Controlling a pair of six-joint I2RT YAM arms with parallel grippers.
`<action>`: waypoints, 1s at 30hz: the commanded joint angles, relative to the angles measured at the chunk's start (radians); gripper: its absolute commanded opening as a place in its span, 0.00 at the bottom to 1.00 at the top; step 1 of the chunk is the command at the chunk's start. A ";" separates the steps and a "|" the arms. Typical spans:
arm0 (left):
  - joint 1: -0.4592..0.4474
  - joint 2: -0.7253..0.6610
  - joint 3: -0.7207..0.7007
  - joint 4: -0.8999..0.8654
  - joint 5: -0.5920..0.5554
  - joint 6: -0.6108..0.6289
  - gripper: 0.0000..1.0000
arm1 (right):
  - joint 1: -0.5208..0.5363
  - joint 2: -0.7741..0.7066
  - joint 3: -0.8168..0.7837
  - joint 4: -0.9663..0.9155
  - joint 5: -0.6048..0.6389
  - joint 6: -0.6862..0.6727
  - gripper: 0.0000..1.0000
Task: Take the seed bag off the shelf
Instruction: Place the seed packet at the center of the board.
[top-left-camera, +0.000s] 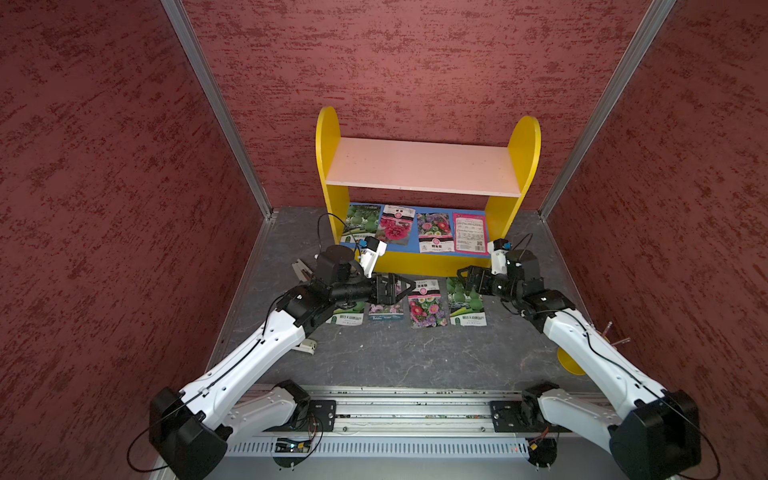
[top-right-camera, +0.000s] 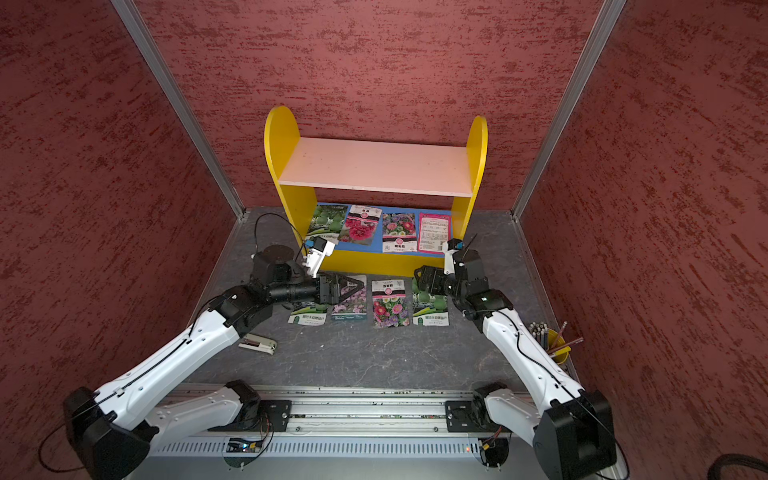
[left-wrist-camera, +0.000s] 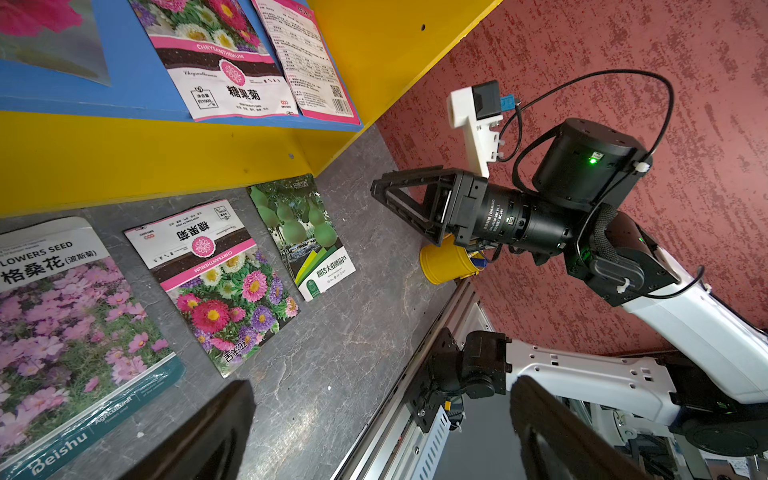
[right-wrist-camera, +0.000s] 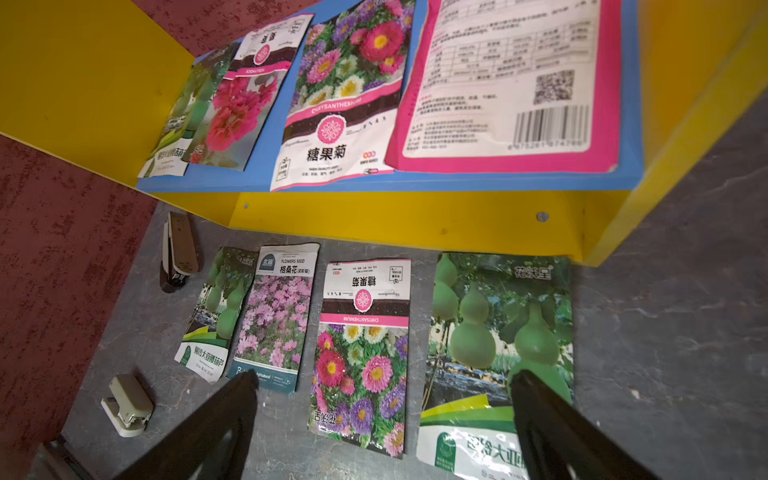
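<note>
Four seed bags (top-left-camera: 434, 232) lie flat on the blue board (top-left-camera: 414, 243) of the shelf (top-left-camera: 328, 137), and four more bags (top-left-camera: 428, 303) lie on the desk (top-left-camera: 374, 361) just in front of the shelf. The left jaws and right jaws are wide open, hold nothing, and hang well above those desk bags. I think the next shelf bag is due, so one pair of jaws must reach forward to the blue board and pinch a bag's front edge.
</note>
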 joint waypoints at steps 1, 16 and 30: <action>-0.015 0.003 0.002 0.019 -0.027 -0.004 1.00 | 0.033 0.033 0.019 0.106 0.083 0.009 0.99; -0.045 0.021 -0.015 0.022 -0.050 -0.045 1.00 | 0.071 0.277 0.280 0.086 0.398 -0.201 0.98; -0.083 0.021 -0.007 -0.010 -0.097 -0.016 1.00 | 0.031 0.615 0.585 0.006 0.478 -0.277 0.97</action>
